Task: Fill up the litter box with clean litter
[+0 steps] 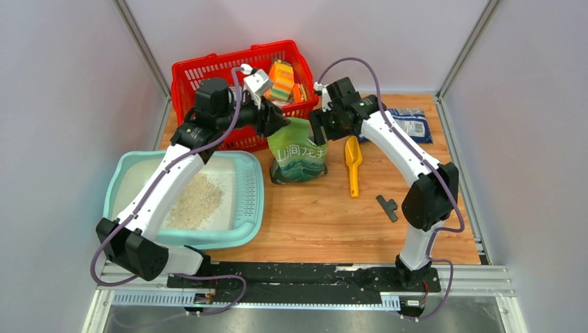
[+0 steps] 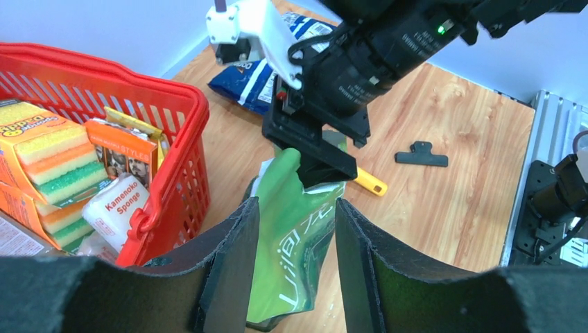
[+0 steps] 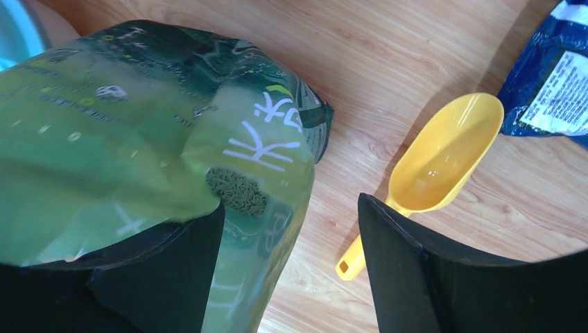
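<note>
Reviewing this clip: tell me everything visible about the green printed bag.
The green printed plastic bag with white characters stands upright on the wooden table, its top crumpled, between the pale teal litter box and the yellow plastic scoop, in front of the red mesh basket. The left claw is above and beside its top; contact is unclear. The right claw, open, has one finger against it.

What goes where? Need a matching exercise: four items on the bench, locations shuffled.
Items:
1 clean litter
2 yellow scoop
3 sponge packs
4 black clip

Places:
A in the red basket
B on the tabletop, just right of the green bag
C heaped in the litter box
D on the tabletop, nearer the arm bases than the scoop

Pairs: 1-C, 2-B, 3-A, 4-D
</note>
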`<state>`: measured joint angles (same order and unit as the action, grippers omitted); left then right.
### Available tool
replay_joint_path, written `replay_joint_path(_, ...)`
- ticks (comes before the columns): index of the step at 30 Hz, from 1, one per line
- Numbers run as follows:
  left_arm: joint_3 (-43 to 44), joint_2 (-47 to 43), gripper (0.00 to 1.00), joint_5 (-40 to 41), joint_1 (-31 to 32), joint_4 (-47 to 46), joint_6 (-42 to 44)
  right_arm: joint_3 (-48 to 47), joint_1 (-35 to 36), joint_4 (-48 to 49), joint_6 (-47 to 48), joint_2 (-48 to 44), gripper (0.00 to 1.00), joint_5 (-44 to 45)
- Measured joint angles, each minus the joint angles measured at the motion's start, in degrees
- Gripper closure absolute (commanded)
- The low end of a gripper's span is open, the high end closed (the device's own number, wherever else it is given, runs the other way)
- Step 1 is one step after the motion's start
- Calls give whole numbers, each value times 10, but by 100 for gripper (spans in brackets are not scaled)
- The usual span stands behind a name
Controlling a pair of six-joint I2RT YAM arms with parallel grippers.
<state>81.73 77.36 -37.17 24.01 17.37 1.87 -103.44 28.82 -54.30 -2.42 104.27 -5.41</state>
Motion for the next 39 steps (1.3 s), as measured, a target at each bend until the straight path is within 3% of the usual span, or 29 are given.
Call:
replay_joint_path(10,0,0,48,4,0,6,12,1,-16,-17,-17,14,32,86)
replay_joint_path(24,-12,-2,46,1,0,32,13,-42,-49,-12,8,-61,24,35)
replay_joint_path(27,-17,-12,45,1,0,46,15,-41,-52,0,11,-103,16,34)
replay_joint_path(33,-23,-52,44,8,0,83,31,71,-107,29,29,-157,20,31)
replay_joint_path(39,-23,-87,44,27,0,134,62,162,-223,30,7,-63,23,9)
